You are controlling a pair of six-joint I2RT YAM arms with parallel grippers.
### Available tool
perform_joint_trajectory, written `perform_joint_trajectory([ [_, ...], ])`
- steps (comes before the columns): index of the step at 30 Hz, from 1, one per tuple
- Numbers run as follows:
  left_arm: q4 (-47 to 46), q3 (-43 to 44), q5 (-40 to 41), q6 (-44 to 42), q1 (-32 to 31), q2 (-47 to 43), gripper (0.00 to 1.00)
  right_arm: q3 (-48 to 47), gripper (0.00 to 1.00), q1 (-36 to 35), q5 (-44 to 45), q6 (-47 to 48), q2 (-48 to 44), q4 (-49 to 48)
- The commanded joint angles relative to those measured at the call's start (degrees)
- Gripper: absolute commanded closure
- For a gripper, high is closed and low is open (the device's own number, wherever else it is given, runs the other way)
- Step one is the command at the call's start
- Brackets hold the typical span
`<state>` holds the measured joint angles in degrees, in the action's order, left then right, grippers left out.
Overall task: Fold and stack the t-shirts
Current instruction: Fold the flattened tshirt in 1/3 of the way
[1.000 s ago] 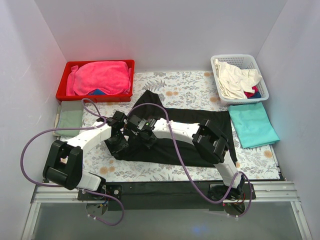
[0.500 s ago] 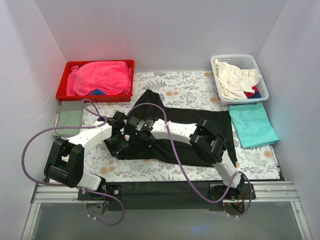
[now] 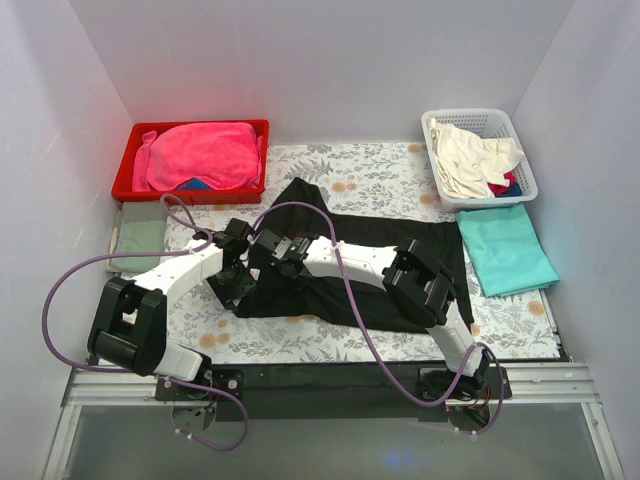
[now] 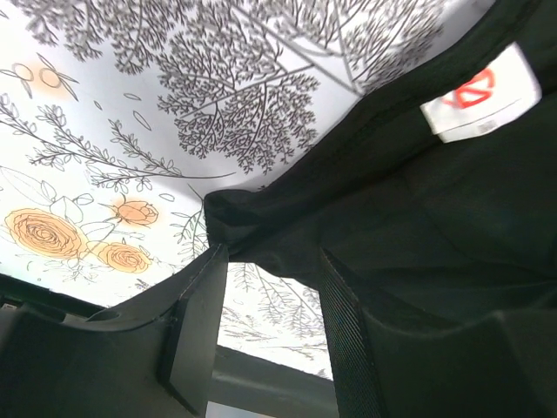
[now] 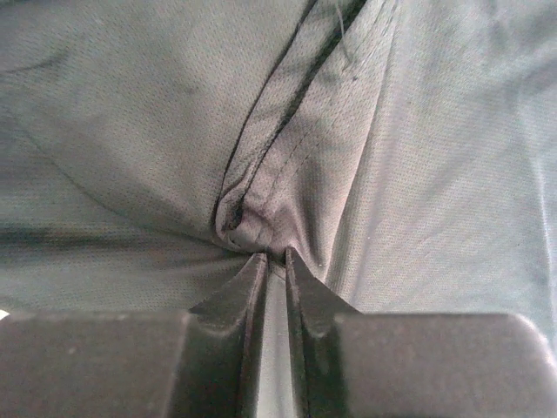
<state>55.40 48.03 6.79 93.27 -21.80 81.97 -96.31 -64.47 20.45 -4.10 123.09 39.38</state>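
Note:
A large black t-shirt (image 3: 380,232) lies spread across the middle of the floral mat. To its right, a folded teal t-shirt (image 3: 505,248) rests flat. My left gripper (image 3: 232,287) sits at the black shirt's lower left corner. In the left wrist view its jaws (image 4: 270,254) stand open, with the bunched black hem (image 4: 228,218) just at the fingertips and a white neck label (image 4: 479,91) showing. My right gripper (image 3: 283,268) is beside it over the shirt's left part. In the right wrist view it (image 5: 277,254) is shut on a pinched fold of black cloth (image 5: 130,131).
A red bin (image 3: 125,185) holding pink cloth stands at the back left. A white basket (image 3: 527,185) of cream and red cloth stands at the back right. A grey-green folded cloth (image 3: 140,240) lies by the left wall. The floral mat (image 3: 370,175) covers the table.
The right gripper has closed onto a fold of the black shirt. Both grippers shifted slightly, and the shirt's lower left edge has drawn inward a little.

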Motion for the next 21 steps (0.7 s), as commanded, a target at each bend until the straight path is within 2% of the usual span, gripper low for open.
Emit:
perform_joint_trajectory([
  [1,0.2,2.8,2.4,2.3,1.1,-1.5,0.56,-1.2,0.8,-1.6,-2.7,2.2,-6.0,-5.4],
  [13,-4.1,8.7,-0.7,2.1,5.3,3.5,0.55,1.0,0.75,-3.6,-1.4,3.1,-9.3,-6.5],
  [21,-7.8,4.0,-6.7,6.4,5.5,2.7,0.55,1.7,0.74,-3.6,-0.3,3.9,-8.0,-7.1],
])
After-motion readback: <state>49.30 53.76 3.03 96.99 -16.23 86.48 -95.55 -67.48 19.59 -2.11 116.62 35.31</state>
